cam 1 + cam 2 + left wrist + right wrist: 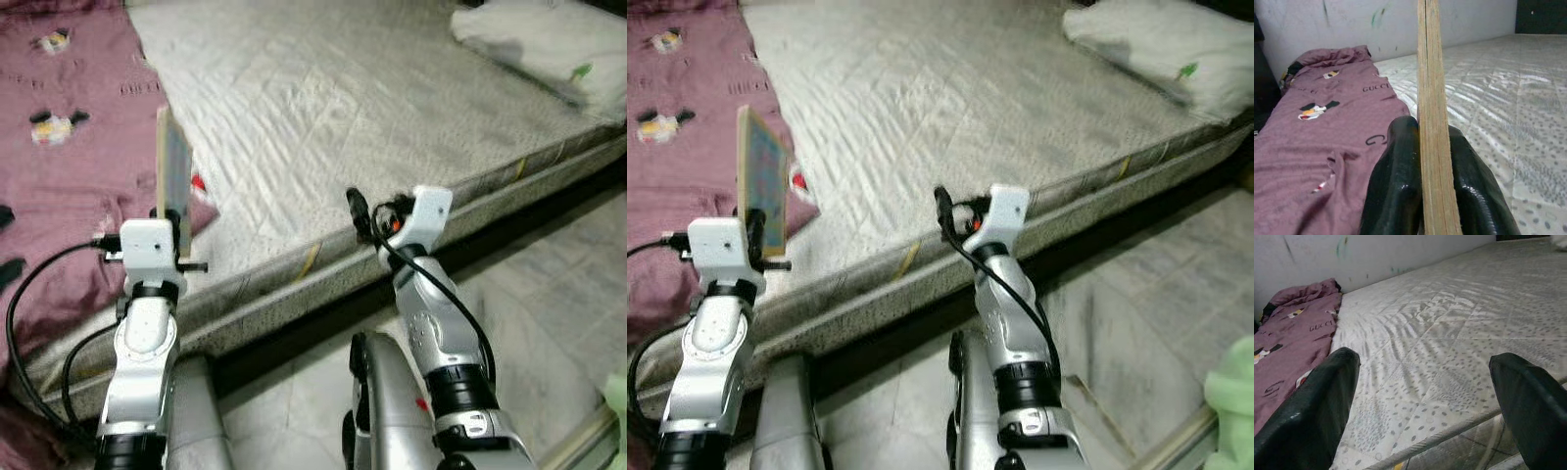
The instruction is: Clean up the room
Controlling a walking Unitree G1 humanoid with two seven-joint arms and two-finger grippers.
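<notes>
Left wrist view: left gripper [1432,196] clamped on thin wooden board [1431,98], upright, edge-on.
Board position: above mattress [323,117] front edge, beside maroon blanket [69,166].
Right gripper [1425,401]: fingers spread wide, empty, over front edge.
Pillow [549,44]: far right corner.
Floor [549,294]: open alongside the mattress.

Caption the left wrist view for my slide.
Left gripper clamps a thin wooden board edge-on above a purple printed blanket.

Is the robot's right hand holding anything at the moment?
No, the right gripper has its two black fingers spread wide apart, with only the mattress showing between them.
</notes>
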